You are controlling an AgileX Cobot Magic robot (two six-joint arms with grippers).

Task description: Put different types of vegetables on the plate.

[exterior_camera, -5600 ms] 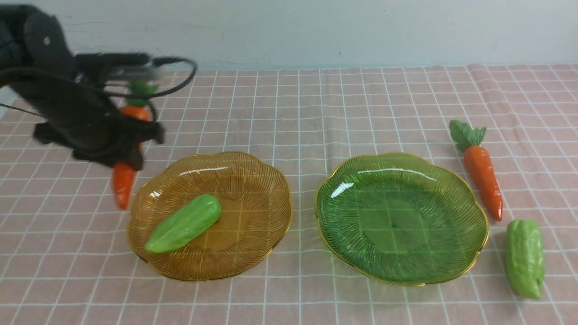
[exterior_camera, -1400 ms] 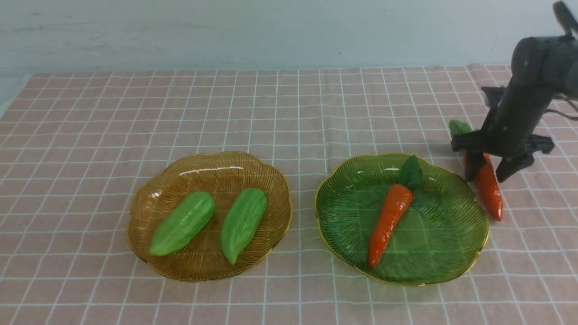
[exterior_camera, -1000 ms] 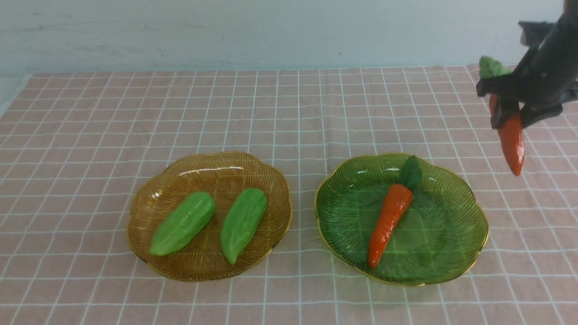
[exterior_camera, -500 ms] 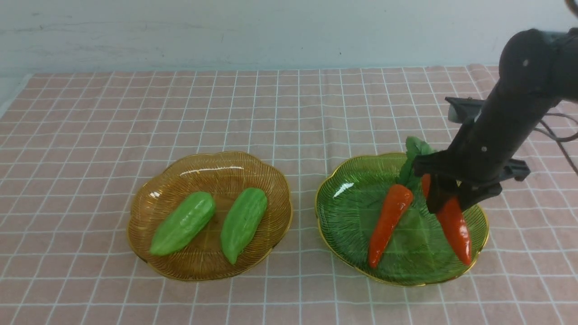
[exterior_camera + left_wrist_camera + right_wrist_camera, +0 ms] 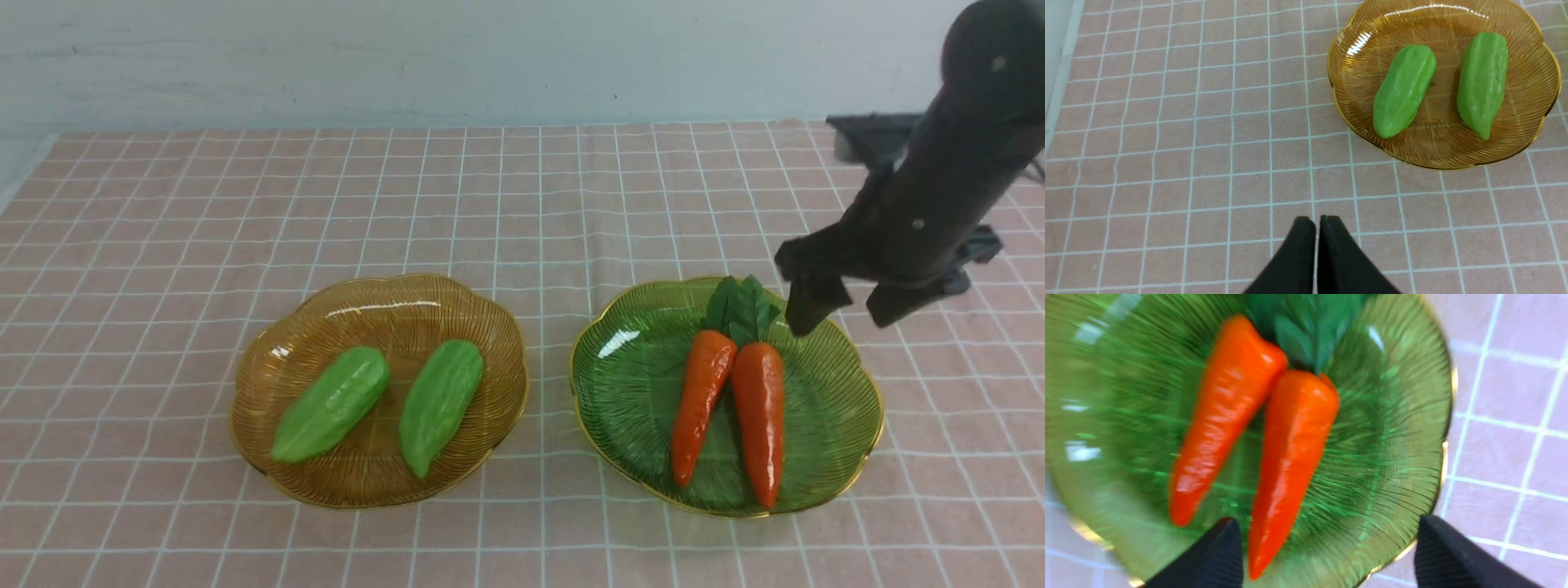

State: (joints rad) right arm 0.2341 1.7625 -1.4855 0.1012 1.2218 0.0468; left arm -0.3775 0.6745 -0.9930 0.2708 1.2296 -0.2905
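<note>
Nearest the robot, the left gripper hangs over bare checked cloth with its fingers pressed together and nothing between them, well apart from the amber plate. On that plate the left gourd and the right gourd lie side by side without touching, both slanted with their pointed ends toward the robot, just as they lay a moment ago. The change is on the green plate. Half a second back, the second carrot hung tilted in the right gripper's clamp over the right part of that plate; now it rests flat on the plate, tip toward the robot, close beside the first carrot. The two touch near their thick ends and spread slightly toward the tips, and their dark leafy tops overlap at the plate's far side. The first carrot has shifted slightly. The right gripper has let go and risen: it hovers above the far right rim of the green plate with its fingers spread wide, holding nothing and touching nothing. The wrist view shows the same wide gap, with the second carrot's tip lying free below near one finger. Behind it the cloth runs back to a pale wall.
</note>
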